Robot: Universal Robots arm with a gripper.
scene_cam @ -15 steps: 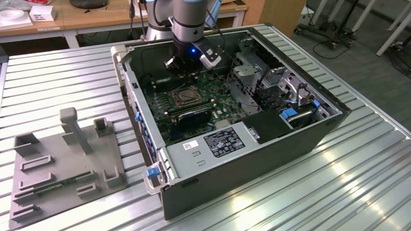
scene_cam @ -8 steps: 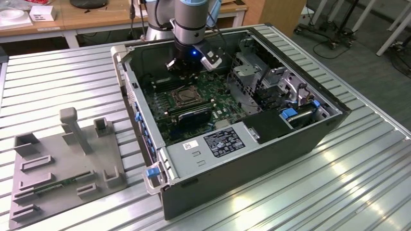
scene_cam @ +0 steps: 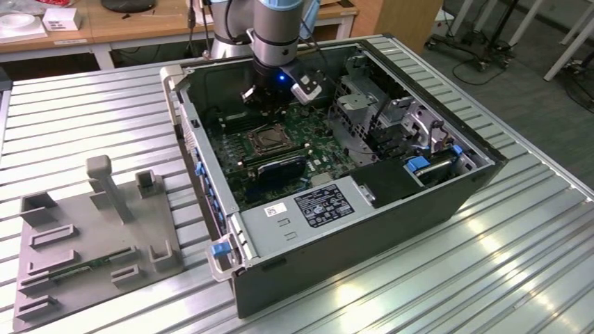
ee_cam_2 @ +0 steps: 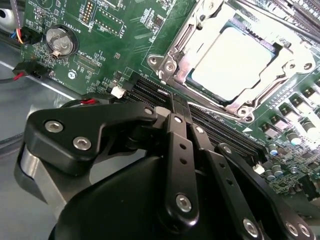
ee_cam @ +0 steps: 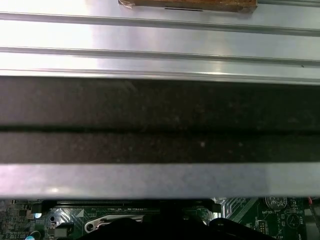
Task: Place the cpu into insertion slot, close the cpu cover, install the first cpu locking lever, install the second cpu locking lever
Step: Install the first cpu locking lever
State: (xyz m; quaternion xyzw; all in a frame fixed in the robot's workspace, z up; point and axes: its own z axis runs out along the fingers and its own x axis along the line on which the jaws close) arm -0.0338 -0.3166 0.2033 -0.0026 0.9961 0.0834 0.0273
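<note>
In the second wrist view the black jointed gripper [ee_cam_2: 180, 100] hides part of the long black memory slots [ee_cam_2: 147, 90], and the picture's edge clips the square steel cpu cover [ee_cam_2: 210, 92] — in the first wrist view a dark case wall [ee_cam: 160, 120] blocks most of the green circuit board [ee_cam: 270, 220].

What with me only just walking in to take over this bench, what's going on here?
A robot arm is working inside an open computer case on a metal table. Its gripper, shut and empty, hangs over the motherboard beside the insertion slot. The cpu already sits in it, with the cpu cover down around it.
</note>
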